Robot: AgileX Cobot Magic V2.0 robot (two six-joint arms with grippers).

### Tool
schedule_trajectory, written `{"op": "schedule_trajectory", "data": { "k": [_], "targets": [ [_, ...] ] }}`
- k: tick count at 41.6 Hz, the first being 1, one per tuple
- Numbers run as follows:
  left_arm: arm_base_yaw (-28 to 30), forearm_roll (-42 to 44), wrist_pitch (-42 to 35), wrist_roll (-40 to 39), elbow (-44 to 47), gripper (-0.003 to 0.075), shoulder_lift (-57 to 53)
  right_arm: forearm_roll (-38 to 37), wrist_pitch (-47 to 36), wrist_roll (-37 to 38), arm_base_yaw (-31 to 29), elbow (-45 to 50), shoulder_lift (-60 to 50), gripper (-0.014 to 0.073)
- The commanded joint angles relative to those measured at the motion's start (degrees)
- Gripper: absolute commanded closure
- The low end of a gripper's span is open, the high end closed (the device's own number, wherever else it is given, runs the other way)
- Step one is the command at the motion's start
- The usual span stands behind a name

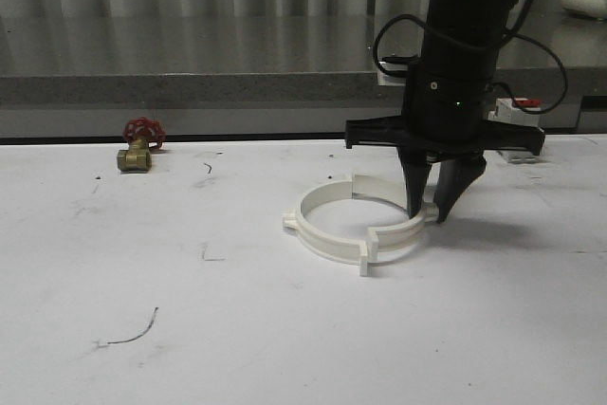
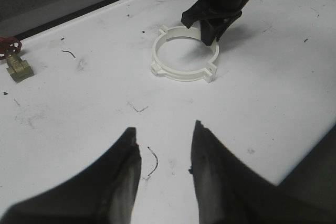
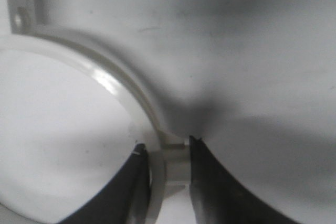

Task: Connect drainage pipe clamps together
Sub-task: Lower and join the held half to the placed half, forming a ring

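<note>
Two white drainage pipe clamps lie on the table as a rough ring. In the front view, one half (image 1: 322, 236) curves along the near left and the other half (image 1: 377, 187) along the far right. Their end tabs (image 1: 368, 255) sit close together at the front; I cannot tell whether they are latched. My right gripper (image 1: 429, 215) points straight down at the ring's right side. It is shut on the clamp band (image 3: 113, 77), with one finger inside and one against a tab. My left gripper (image 2: 164, 129) hangs open over bare table, well short of the ring (image 2: 181, 74).
A brass valve with a red handwheel (image 1: 139, 147) sits at the far left of the table. A white boxy breaker with a red top (image 1: 517, 125) stands behind the right arm. A grey counter edge (image 1: 190, 92) runs along the back.
</note>
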Motion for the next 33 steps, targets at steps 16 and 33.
{"op": "schedule_trajectory", "data": {
  "k": [16, 33],
  "targets": [
    [0.0, -1.0, -4.1, 0.0, -1.5, 0.0479, 0.0, -0.2, -1.2, 0.2, 0.0, -1.9, -2.9, 0.0350],
    [0.0, -1.0, -4.1, 0.0, -1.5, 0.0479, 0.0, 0.5, -1.8, 0.2, 0.0, -1.9, -2.9, 0.0342]
  ]
}}
